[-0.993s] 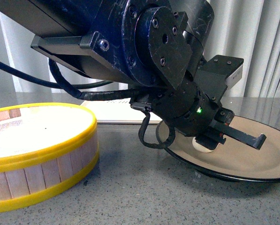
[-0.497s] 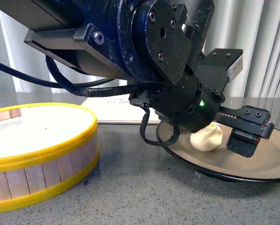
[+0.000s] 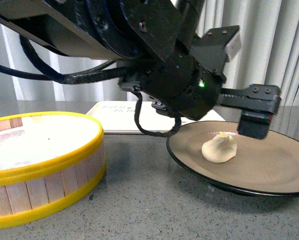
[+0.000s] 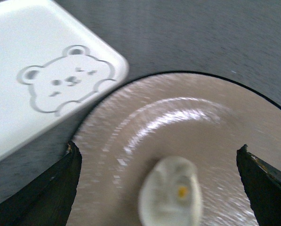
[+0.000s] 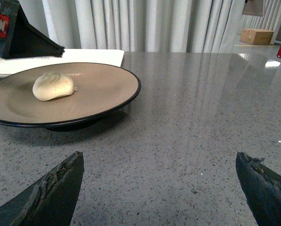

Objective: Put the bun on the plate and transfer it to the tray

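Grey speckled stone-like surface (image 5: 187, 141) — polished and reflective. Round tan-brown plate with black rim (image 3: 269, 170): smooth glaze, soft sheen. Cream-white pleated bun (image 3: 219, 148): matt, doughy. Cream-white rectangular tray (image 4: 18, 122) — smooth plastic, embossed bear. Round yellow-rimmed steamer basket (image 3: 44, 185), at the plate's nine o'clock: bare wooden slats.

Left arm (image 3: 139, 40) was dark blue-black, scuffed; joint housings carried screws (image 3: 140, 27). Black cables (image 3: 69, 77) looped beneath. Green LED (image 3: 202, 84) glowed. Left claw (image 4: 158, 148), right claw (image 5: 159, 157) had black wedge fingers (image 4: 51, 188), edges worn.
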